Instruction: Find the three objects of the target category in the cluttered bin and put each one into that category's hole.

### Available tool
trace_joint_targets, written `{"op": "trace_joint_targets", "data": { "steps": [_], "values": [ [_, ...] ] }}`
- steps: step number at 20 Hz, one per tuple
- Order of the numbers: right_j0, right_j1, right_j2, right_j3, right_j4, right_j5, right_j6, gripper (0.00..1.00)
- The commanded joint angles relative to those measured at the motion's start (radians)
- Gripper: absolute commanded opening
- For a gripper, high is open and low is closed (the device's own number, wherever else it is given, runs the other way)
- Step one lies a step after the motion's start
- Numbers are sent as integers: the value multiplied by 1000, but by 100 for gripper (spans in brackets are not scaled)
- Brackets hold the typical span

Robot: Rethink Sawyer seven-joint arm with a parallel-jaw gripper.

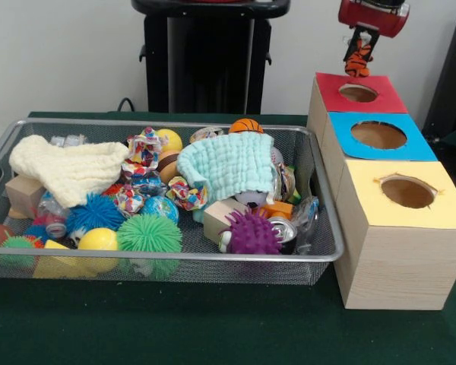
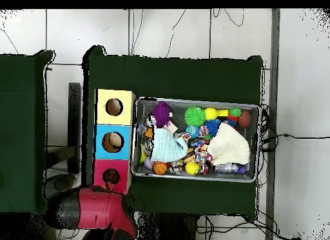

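Red arm end comes in at top right of the front view, gripper (image 1: 362, 38) clamped on the striped orange tiger plush (image 1: 358, 58), which dangles directly above the round hole (image 1: 358, 93) in the red-topped box. The toy's lower end sits just over the red top, not clearly touching it. In the overhead view the red arm body (image 2: 97, 208) covers the spot beside the red hole (image 2: 111, 176); a bit of orange shows at that hole's edge.

Blue-topped hole (image 1: 378, 134) and yellow-topped hole (image 1: 407, 192) line up in front of the red one, boxes touching each other, just beside the right rim of the wire mesh bin (image 1: 323, 186).

Bin is full of clutter: cream knitted cloth (image 1: 68, 169) at left, mint knitted cloth (image 1: 228, 163) draped over the middle, purple spiky ball (image 1: 251, 233), green spiky ball (image 1: 150, 234), blue spiky ball (image 1: 95, 213), yellow ball (image 1: 99, 239), small basketball (image 1: 245, 125) at the far rim. Can't tell whether any other plush animals are in the pile.
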State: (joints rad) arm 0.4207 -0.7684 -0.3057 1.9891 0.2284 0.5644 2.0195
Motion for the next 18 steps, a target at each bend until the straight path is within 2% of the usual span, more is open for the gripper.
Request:
{"op": "trace_joint_targets", "data": {
  "steps": [1, 13, 18],
  "values": [
    [-53, 61, 45, -112, 21, 20, 178, 0],
    [-108, 97, 76, -73, 10, -100, 148, 0],
    [-93, 80, 79, -37, 12, -124, 166, 0]
  ]
}}
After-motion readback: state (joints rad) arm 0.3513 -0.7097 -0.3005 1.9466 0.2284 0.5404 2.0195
